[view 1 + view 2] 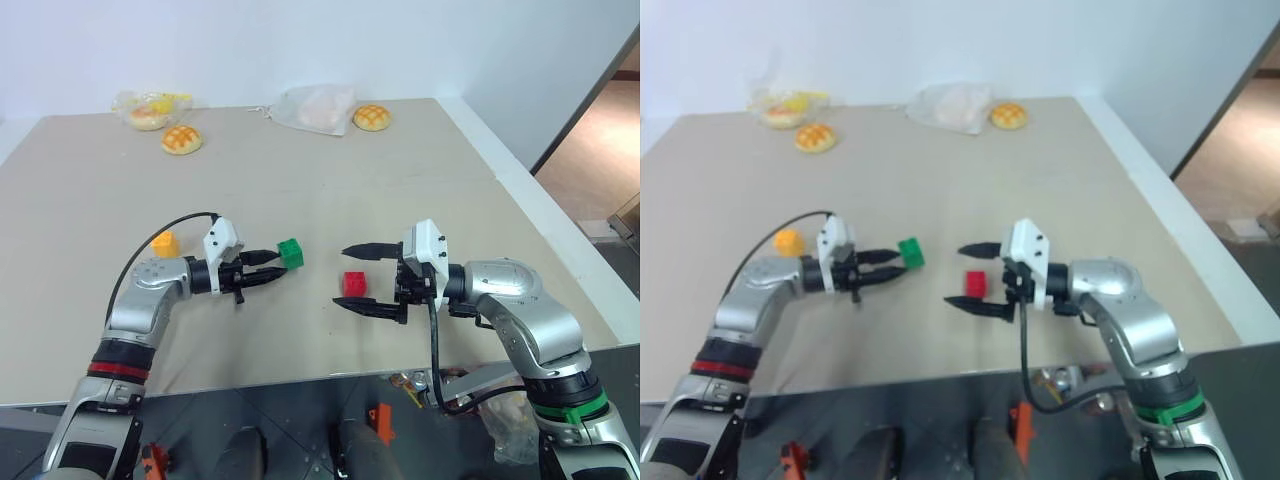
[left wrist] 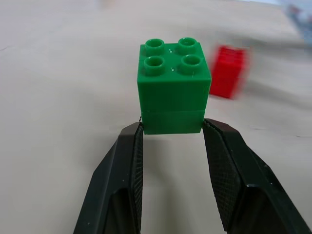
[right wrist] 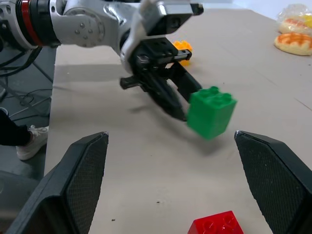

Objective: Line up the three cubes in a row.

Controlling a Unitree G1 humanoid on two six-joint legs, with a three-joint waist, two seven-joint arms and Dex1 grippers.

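Note:
My left gripper (image 1: 282, 265) is shut on the green cube (image 1: 291, 252), which it holds just above the table (image 1: 400, 180); in the left wrist view the fingers (image 2: 127, 161) pinch the lower half of the green cube (image 2: 171, 92). The red cube (image 1: 354, 284) lies on the table below the fingers of my right gripper (image 1: 345, 275), which stands open above it without touching. The orange-yellow cube (image 1: 165, 243) rests behind my left forearm. The right wrist view has the green cube (image 3: 210, 112), the red cube (image 3: 214, 226) and the orange-yellow cube (image 3: 183, 48).
Two crosshatched buns (image 1: 182, 139) (image 1: 371, 117) lie at the far side of the table. A clear bag with food (image 1: 150, 108) and a crumpled plastic bag (image 1: 315, 108) lie there too. The table's right edge (image 1: 560, 240) runs close to my right arm.

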